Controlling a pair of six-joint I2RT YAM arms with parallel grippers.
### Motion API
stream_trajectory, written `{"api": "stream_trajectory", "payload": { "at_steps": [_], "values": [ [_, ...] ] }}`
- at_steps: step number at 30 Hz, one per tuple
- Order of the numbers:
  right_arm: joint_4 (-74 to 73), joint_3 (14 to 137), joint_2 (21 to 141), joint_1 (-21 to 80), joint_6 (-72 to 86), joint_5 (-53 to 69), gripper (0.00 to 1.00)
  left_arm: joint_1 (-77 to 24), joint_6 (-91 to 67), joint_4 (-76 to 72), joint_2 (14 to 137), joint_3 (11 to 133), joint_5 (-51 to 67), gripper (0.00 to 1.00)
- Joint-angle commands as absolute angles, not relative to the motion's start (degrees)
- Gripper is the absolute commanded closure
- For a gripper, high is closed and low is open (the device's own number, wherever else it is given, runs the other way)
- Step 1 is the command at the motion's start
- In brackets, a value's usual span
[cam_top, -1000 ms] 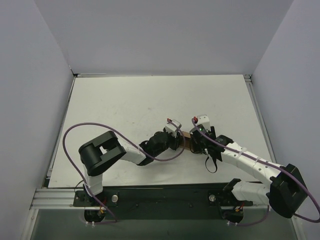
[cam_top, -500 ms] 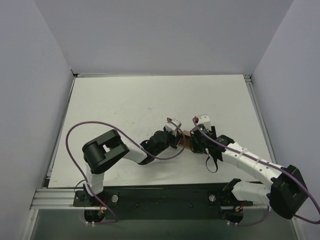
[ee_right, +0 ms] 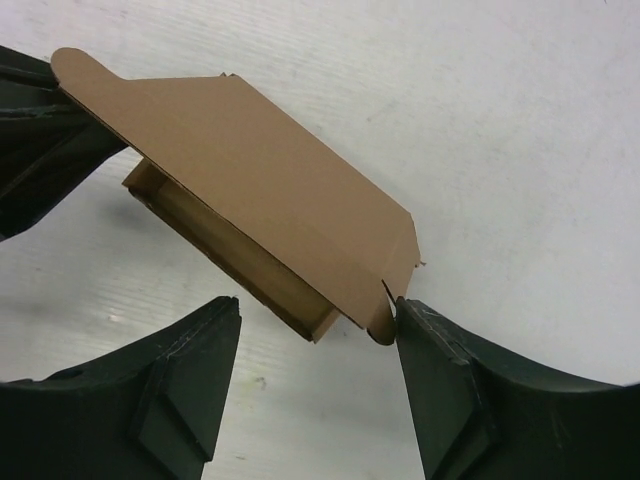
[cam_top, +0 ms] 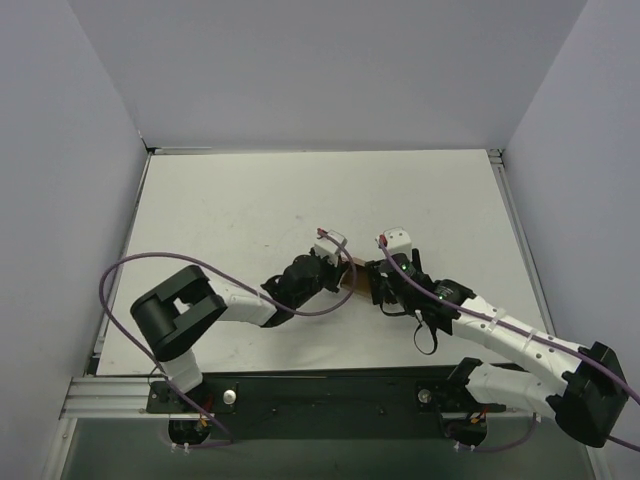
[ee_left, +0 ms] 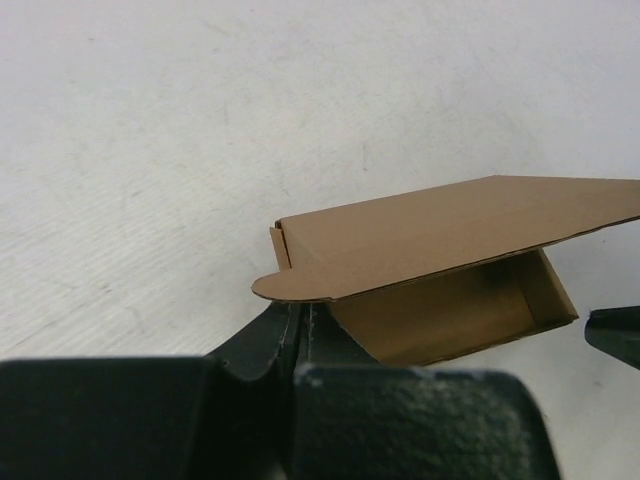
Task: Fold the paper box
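paper box held at one end, lid half open

a small brown paper box (cam_top: 358, 279) is seen near the middle of the white worktop (cam_top: 240, 200), between the two arms. in the left wrist view the paper box (ee_left: 440, 250) is shown as a long open tray with a flat lid (ee_left: 450, 230) tipped up over it. a round tab is seen at the near corner of the lid.

the left pincer (cam_top: 343, 272) is shut tight. in its own view the left pincer (ee_left: 300, 322) is pinched on the thin edge of the box, right under the round tab.

the right pincer (cam_top: 376, 286) is spread wide at the other end of the box. in the right wrist view the right pincer (ee_right: 318, 312) is set with one black finger on each side of the box's end. the tip of one finger (ee_right: 440, 360) is touched by the lid's small corner tab. the other finger (ee_right: 190, 370) is kept just apart from the tray. nothing is gripped by this pincer.

a purple cable (cam_top: 130, 270) is looped over the left arm.
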State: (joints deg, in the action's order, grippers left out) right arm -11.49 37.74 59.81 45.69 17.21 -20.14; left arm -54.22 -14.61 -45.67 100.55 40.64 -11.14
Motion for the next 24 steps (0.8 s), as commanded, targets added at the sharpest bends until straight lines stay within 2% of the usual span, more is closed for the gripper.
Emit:
{"api": "stream_trajectory", "payload": {
  "at_steps": [1,8,13,17,24],
  "values": [
    [-4.58,37.44,60.81,46.93,16.26,-19.25,0.37,-52.12,-12.57,-37.28,90.81,37.45,-12.56,1.00],
    [3.07,36.57,65.30,48.34,15.12,-19.16,0.39,-50.45,-11.51,-18.49,79.99,34.28,-17.57,1.00],
    [12.46,34.10,68.89,48.95,13.71,-17.14,0.41,-49.13,-13.18,-12.31,74.63,32.26,-16.79,1.00],
    [16.34,32.96,71.19,49.30,12.22,-14.33,0.48,-47.73,-15.20,-6.70,72.42,32.69,-15.74,1.00],
    [24.77,29.01,71.54,50.19,12.30,-12.13,0.49,-47.02,-16.79,-2.55,71.37,34.45,-14.06,1.00]
  ]
}}
